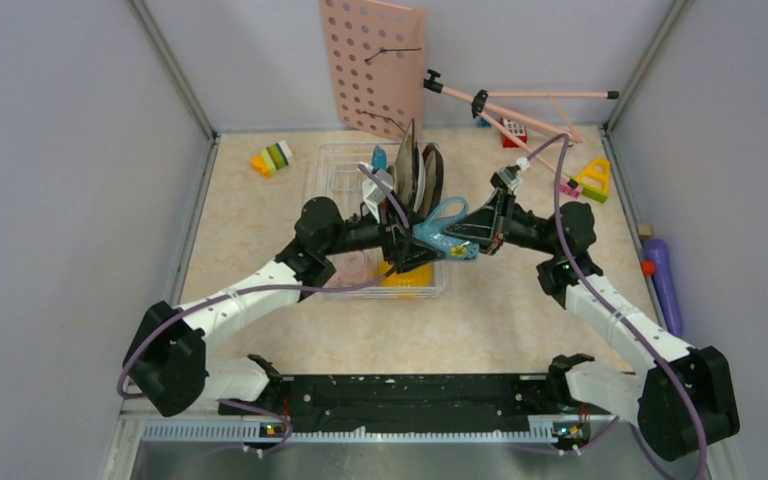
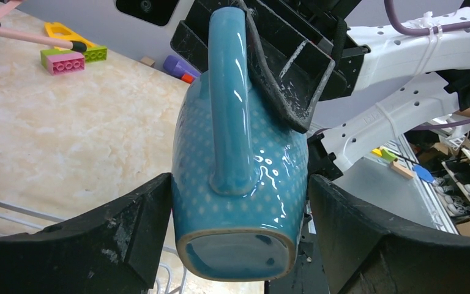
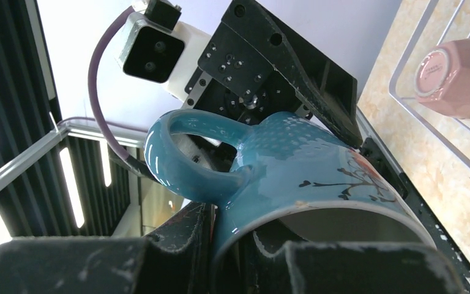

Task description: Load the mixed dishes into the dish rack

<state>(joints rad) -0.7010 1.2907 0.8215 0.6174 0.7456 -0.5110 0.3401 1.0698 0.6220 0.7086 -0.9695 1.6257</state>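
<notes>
I hold the teal white-dotted mug (image 1: 438, 236) in the air over the 3 o'clock edge of the dish rack (image 1: 324, 168). It is tipped on its side, with the handle up, the mouth toward 3 o'clock and the base toward 9 o'clock. My right pincer (image 3: 226, 242) is pressed together on the mug's wall at the rim, just beside the handle, one finger inside the mouth and one outside. My left pincer (image 2: 238, 190) is spread wide round the mug's body. Its fingers (image 2: 128, 226) sit right against both sides, though I cannot tell whether they press yet.

The rack stands on the tabletop (image 1: 520, 310) and is already partly filled. A tan plate (image 1: 406, 165) and a darker plate (image 1: 431, 178) stand on edge side by side at its 1 o'clock part. The small blue cup (image 1: 379, 158) is near them at 12 o'clock. The pink cup (image 1: 352, 268) is in the 7 o'clock corner. The yellow-orange bowl (image 1: 407, 277) sits at the near edge toward 5 o'clock, partly hidden under my left arm.
</notes>
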